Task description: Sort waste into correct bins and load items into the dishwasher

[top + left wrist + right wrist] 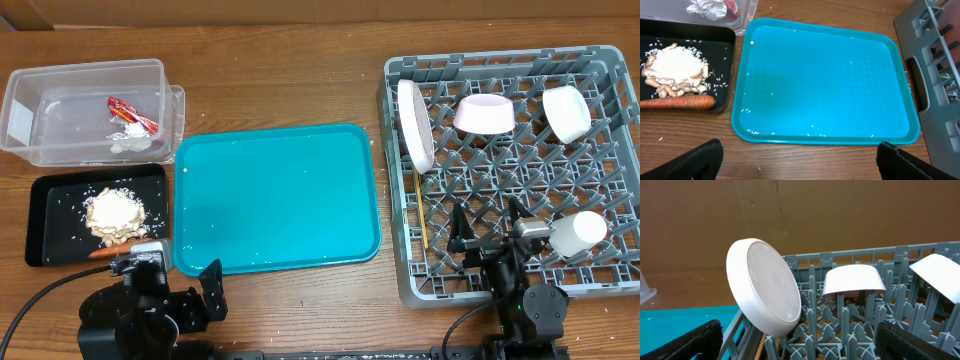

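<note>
The clear tub (40, 110) holds a red wrapper (132, 113) and crumpled foil (128, 141). The black tray (48, 215) holds rice with brownish bits (113, 212) and an orange stick (105, 253). The grey rack (515, 290) holds a plate (415, 125) on edge, two bowls (484, 113) (566, 112), a cup (578, 232) and chopsticks (420, 210). My left gripper (168, 282) is open and empty over the wood, in front of the teal tray. My right gripper (490, 225) is open and empty over the rack's front, facing the plate (765, 292) and one bowl (854, 278).
The teal tray (275, 195) lies between the bins and the rack, with a few loose rice grains on it (825, 85). Upright pegs fill the rack floor (860, 325). A black cable runs along the table's front left.
</note>
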Motion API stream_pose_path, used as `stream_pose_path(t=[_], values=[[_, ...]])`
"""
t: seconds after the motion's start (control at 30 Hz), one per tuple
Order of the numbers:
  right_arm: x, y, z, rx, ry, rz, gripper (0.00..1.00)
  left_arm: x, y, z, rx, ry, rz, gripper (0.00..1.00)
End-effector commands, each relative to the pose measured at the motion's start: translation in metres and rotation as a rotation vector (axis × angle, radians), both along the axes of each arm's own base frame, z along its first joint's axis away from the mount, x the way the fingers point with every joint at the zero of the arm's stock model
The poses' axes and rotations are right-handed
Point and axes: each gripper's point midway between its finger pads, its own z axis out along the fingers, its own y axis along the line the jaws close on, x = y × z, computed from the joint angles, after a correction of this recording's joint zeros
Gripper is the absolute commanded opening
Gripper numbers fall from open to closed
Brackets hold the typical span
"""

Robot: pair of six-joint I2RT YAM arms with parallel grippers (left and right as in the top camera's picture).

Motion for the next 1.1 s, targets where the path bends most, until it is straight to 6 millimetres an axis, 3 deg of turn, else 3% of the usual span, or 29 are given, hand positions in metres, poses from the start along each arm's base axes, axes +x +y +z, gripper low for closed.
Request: stream_pose_path(t=[0.0,0.9,1.07], values=[[0.000,0.000,-0.001,-0.009,-0.007,0.001,1.00,0.000,0.002,0.000,0.005,-0.005,0.008,1.00],[0.000,0.000,-0.001,-0.009,-0.007,0.001,1.00,0.000,0.001,0.000,0.004,-0.010,0.007,1.00],[0.000,0.000,-0.001,-0.009,-0.007,0.001,1.00,0.013,0.005,-0.011,0.024,-0.101,0.020,1.00]])
